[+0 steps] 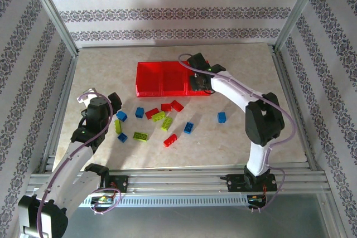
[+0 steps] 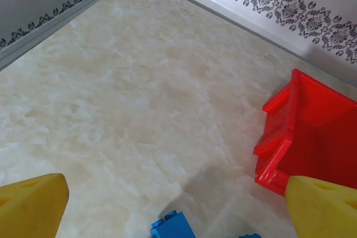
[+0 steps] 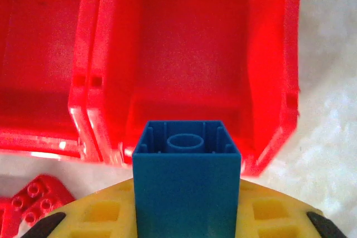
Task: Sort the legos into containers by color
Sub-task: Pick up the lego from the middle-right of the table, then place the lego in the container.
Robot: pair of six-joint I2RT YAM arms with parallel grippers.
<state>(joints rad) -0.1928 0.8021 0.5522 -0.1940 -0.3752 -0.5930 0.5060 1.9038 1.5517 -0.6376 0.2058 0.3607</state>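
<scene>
marbled counter (image 1: pixel 240 137) inside a wallpapered cage. containers (image 1: pixel 149 65) sit back-centre as one red three-bin tray. right claw (image 1: pixel 198 83) is clamped narrow on a blue brick (image 3: pixel 187 185), held at the near wall of the right-end bin (image 3: pixel 192 54). my read: this is the drop step for blue. brick should clear the rim before i let go, else it tips back onto the counter. left claw (image 1: pixel 100 97) hangs wide with nothing in it, high over the counter's left side, another blue piece (image 2: pixel 173 228) just ahead of its fingers (image 2: pixel 30 204). probably parked there clear of the right arm and ready for a pick. remaining legos (image 1: pixel 159 118) lie scattered in red, blue and green between tray and arm bases, so most sorting is left.
</scene>
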